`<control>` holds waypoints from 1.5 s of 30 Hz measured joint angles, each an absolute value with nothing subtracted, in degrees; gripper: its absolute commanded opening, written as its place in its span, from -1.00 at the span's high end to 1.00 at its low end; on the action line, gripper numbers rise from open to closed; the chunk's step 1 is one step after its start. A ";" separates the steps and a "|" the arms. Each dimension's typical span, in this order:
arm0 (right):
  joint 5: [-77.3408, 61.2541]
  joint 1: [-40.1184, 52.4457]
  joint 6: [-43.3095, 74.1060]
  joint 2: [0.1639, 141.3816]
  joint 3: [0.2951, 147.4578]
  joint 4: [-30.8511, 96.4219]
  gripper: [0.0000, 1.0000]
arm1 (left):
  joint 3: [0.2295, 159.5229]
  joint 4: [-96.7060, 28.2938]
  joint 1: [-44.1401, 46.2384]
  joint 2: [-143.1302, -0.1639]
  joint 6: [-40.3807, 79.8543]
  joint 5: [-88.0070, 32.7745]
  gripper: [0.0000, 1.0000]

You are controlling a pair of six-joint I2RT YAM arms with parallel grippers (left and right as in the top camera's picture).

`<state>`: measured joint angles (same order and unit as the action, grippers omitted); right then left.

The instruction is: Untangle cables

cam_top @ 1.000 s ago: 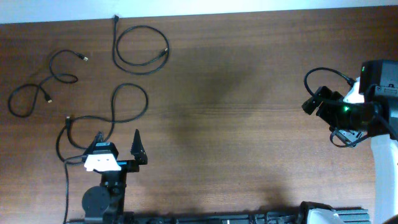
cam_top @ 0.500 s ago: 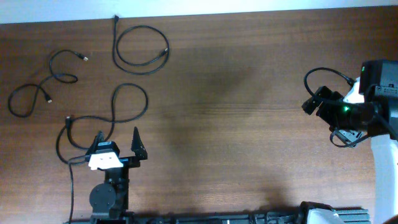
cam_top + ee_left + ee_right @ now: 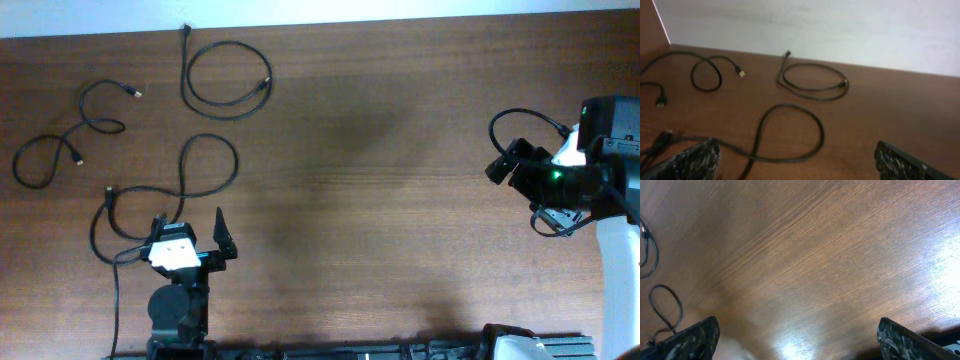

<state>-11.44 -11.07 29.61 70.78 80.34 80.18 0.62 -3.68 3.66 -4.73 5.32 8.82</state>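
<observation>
Three cables (image 3: 226,117) lie separate on the far-left table; I hold nothing.
My left gripper (image 3: 189,218) stands spread beside the looped cable (image 3: 237,162); my right gripper (image 3: 797,327) is spread, far right.

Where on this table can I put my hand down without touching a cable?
Bare: the broad middle of the brown wooden table, from the looped black cable across to the right arm. Crowded: the left end, with the round black cable coil at the back and the wavy black cable far left.
</observation>
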 measured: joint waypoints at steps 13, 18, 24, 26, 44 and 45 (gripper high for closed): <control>-11.44 -11.07 29.58 70.78 80.34 80.18 -0.97 | 0.62 -3.68 3.75 -0.89 5.13 8.60 -0.98; -11.44 -11.07 29.58 70.78 80.34 80.18 -0.97 | 0.62 -4.05 3.75 -0.89 1.26 5.65 -0.97; -11.44 -11.07 29.56 70.78 80.34 80.18 -0.97 | 0.62 -4.25 3.75 -0.89 -1.30 3.53 -0.98; -11.44 -11.07 29.58 70.78 80.34 80.18 -0.97 | 0.62 -4.25 3.75 -0.89 -1.58 3.33 -0.98; -11.44 -11.07 29.61 70.78 80.34 80.18 -0.97 | 0.62 -4.27 3.20 -0.89 -1.98 3.16 -0.98; -11.44 -11.07 29.58 70.78 80.34 80.18 -0.97 | 0.62 -4.27 3.20 -0.89 -1.98 3.16 -0.97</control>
